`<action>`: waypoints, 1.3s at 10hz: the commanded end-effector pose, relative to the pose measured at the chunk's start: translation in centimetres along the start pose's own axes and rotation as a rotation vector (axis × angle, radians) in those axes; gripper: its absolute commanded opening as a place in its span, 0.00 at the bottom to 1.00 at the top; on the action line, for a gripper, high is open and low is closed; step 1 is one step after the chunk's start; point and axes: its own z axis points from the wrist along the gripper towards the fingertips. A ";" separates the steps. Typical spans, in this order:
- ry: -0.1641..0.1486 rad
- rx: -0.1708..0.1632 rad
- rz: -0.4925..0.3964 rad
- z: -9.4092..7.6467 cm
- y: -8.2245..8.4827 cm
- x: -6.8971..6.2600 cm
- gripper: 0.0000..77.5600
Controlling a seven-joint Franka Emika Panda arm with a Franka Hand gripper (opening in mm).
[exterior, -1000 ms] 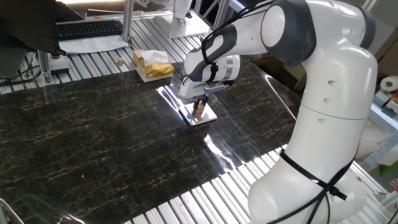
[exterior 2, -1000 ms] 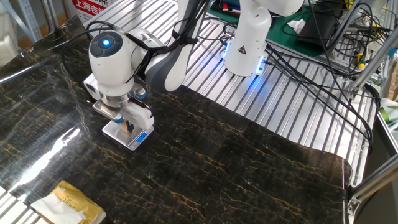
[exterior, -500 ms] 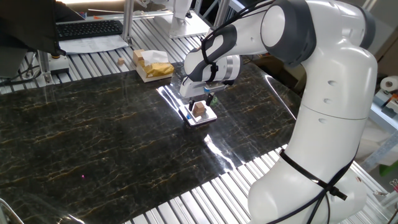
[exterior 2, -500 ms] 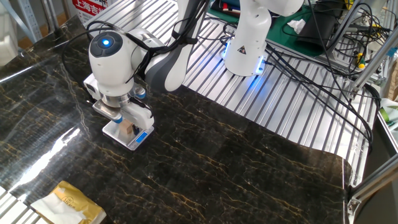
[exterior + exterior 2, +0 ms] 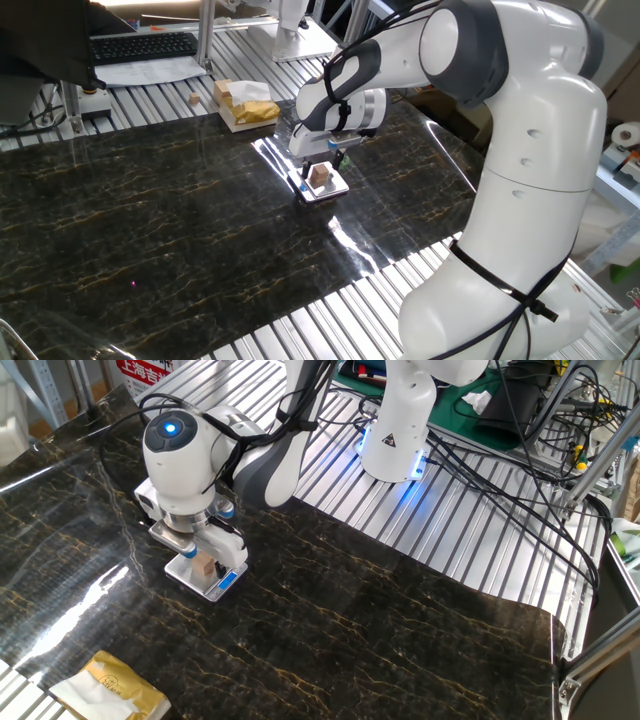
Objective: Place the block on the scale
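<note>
On the dark marbled surface (image 5: 150,220), the tan block (image 5: 320,176) sits upright on the scale (image 5: 322,187), tool (image 5: 322,160) released above.

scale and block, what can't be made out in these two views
- One fixed view: the gripper hides the scale's far edge.
- The other fixed view: the arm covers the scale's back half.
- Both: the block too small to tell whether fingers touch it; display unreadable.
</note>
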 end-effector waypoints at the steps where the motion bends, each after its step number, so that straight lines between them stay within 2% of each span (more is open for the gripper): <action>1: -0.004 0.002 0.008 -1.8 0.4 0.0 1.00; 5: -0.002 0.005 0.005 -3.0 0.4 0.0 1.00; 7: -0.001 0.010 0.003 -4.3 0.2 0.3 1.00; 13: 0.004 0.020 -0.013 -5.6 0.3 0.8 1.00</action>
